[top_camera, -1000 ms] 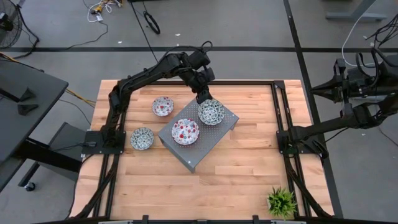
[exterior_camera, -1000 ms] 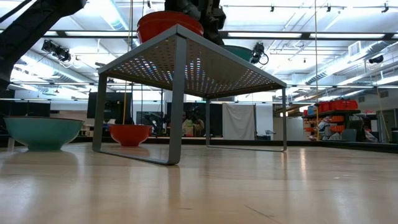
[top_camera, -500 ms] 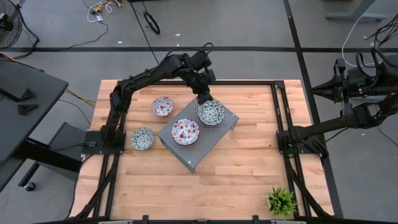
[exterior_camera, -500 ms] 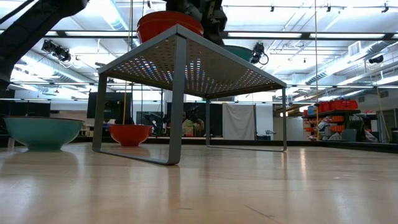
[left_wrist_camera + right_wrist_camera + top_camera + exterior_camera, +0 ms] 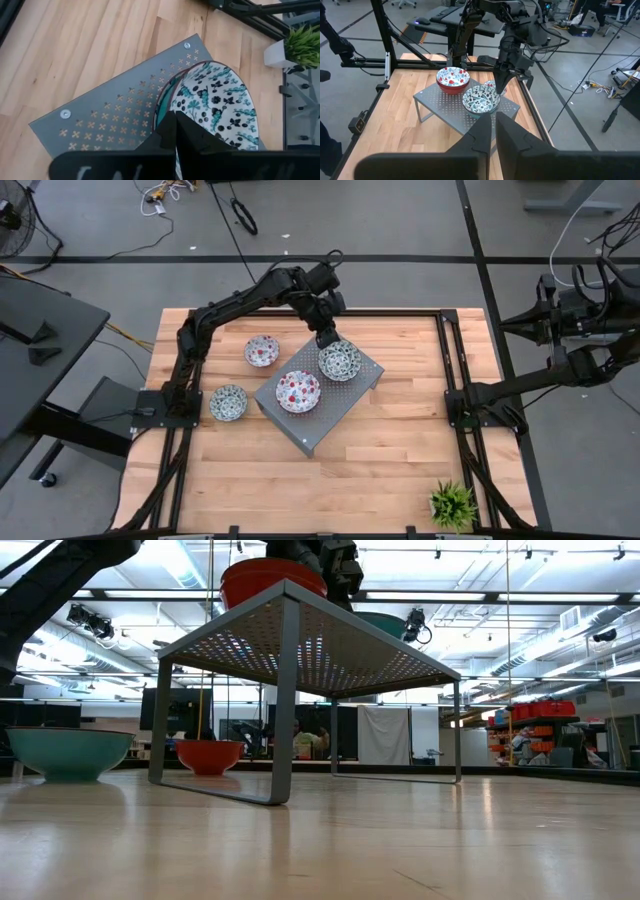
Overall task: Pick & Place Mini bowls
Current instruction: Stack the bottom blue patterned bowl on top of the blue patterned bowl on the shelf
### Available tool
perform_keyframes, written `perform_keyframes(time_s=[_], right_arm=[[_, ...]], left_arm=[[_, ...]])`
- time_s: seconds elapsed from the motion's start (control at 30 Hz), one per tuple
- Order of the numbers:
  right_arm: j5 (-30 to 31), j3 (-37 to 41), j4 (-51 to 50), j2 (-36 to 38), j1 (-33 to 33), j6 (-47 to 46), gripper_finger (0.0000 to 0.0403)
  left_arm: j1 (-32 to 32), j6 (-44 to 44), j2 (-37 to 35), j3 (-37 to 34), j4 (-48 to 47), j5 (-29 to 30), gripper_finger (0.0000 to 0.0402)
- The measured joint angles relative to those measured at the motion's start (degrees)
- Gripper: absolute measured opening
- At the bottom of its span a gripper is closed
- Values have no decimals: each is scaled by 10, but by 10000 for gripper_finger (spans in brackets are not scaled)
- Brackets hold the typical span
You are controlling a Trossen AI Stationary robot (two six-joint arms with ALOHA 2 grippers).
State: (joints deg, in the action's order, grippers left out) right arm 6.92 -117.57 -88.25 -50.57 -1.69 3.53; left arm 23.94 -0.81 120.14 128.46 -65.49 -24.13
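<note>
four mini bowls show on the wooden tabletop [image 5: 390,450] from above, two on a grey perforated stand [image 5: 340,405] and two on the wood beside it. going near to far in the high view: a teal-patterned bowl [image 5: 228,402] sits on the wood at the left, level with the stand's near half. on the stand itself, the red-patterned bowl [image 5: 298,391] takes the nearer left part, and the teal bowl on the stand [image 5: 339,361] takes the farther right part, the two just beside each other. a second red bowl [image 5: 262,350] rests on the wood off the stand's far left edge.

the left gripper [image 5: 326,338] hangs at the far rim of the teal bowl on the stand; in the left wrist view its fingers [image 5: 172,132] are pressed together right at that bowl's rim [image 5: 167,95], with the rim pinched between them.

the right gripper [image 5: 494,131] waits off the tabletop's right side, its fingers nearly together and holding nothing, well apart from every bowl.

a small potted plant [image 5: 452,505] stands at the near right corner.
</note>
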Motion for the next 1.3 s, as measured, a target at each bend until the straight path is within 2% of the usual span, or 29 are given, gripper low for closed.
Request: perform_keyframes(time_s=[0.3, 0.53, 0.7, 1.3], right_arm=[[0, 0, 0, 0, 0, 0, 27], [0, 0, 0, 0, 0, 0, 27], [0, 0, 0, 0, 0, 0, 27], [0, 0, 0, 0, 0, 0, 27]], left_arm=[[0, 0, 0, 0, 7, 19, 0], [0, -16, 0, 0, 30, -48, 0], [0, -8, 0, 0, -2, -55, 0], [1, 15, 0, 0, -38, 2, 0]])
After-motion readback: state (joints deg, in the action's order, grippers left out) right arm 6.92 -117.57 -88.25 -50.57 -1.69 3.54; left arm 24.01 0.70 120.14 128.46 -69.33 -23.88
